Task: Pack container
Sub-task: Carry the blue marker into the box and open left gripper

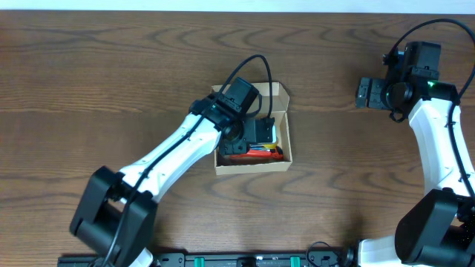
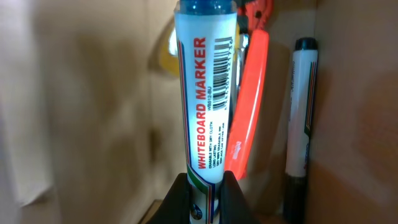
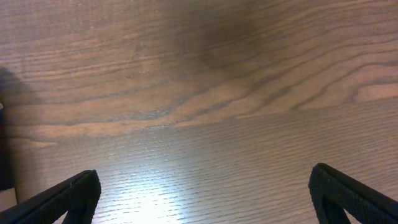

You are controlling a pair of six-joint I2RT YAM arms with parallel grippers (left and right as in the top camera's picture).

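Dark wood-grain table (image 1: 89,67) is filling the overhead view. Starting at the left, the white left arm (image 1: 171,152) is reaching diagonally up from the near edge. Its left pincer (image 1: 245,137) is dipping inside the container (image 1: 252,167), a small tan cardboard box sitting near the middle of the table. The flap lid (image 1: 276,95) is standing open at the far side.

Seen from the left wrist, blurred cardboard is taking up the left side, and a yellow thing (image 2: 163,59), too blurred to name, is peeking out behind the held item. The black fingers (image 2: 177,199) are clenching tight on the lower end of a whiteboard marker (image 2: 205,93), which is pointing away into the box. Its white barrel is showing "WHITEBOARD MARKER" lengthwise in red capitals, with a barcode beside the words near the blue end. The smaller print under them is coming out too fine to read.

Just to the right, an orange utility knife (image 2: 252,106) is lying close alongside. Further right, a second white marker (image 2: 300,118) with a dark cap is lying beside the cardboard wall, and its printing is not reading clearly.

At the far right of the table, well apart from the container, the right pincer (image 1: 369,93) is hanging released. Its wrist view is showing the two black fingers (image 3: 62,199) spread wide over bare wood.
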